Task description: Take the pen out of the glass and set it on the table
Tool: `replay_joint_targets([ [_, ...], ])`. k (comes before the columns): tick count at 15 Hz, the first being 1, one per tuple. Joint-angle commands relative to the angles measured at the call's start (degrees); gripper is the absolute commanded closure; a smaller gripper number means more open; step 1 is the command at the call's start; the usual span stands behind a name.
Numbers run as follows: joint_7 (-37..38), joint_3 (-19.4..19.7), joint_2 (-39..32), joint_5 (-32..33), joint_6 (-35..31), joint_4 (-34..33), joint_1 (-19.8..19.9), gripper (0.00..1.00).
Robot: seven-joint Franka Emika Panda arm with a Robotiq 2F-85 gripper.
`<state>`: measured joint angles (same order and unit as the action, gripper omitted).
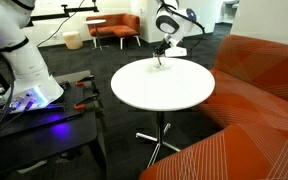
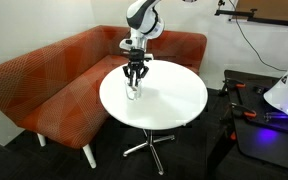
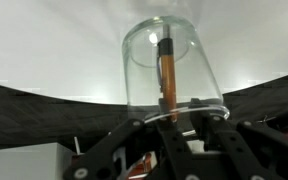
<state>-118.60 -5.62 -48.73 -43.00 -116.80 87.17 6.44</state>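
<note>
While the thin orange-brown pen [image 3: 168,70] stands inside the small clear glass [image 3: 144,60], near the round white counter's [image 2: 174,100] edge by the orange sofa [image 2: 44,80], my tool [image 3: 174,118] hangs over the rim, jaws narrow; whether they pinch the pen I cannot tell.

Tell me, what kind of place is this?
Probably an office lounge or lobby: an orange upholstered sofa, a round white pedestal table, and more orange seats across the dark carpet.
</note>
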Motion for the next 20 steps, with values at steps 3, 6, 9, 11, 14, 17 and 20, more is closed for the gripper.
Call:
replay_joint_targets([
  [3,2.52,-1.24,-0.85,1.27,1.48,-1.95,1.03,0.68],
  [6,2.57,-1.32,-1.18,1.36,1.93,-2.5,1.03,0.68],
  [9,2.58,-1.45,-1.58,1.34,2.18,-3.02,1.07,0.97],
  [11,2.67,-1.5,-1.8,1.37,2.36,-3.38,1.08,1.0],
  [14,3.2,-1.6,-1.84,1.31,2.51,-3.51,1.18,1.0],
  [17,3.31,-1.63,-1.76,1.34,2.42,-3.49,1.25,1.0],
  [20,3.4,-1.71,-1.87,1.44,2.79,-3.68,1.36,0.69],
])
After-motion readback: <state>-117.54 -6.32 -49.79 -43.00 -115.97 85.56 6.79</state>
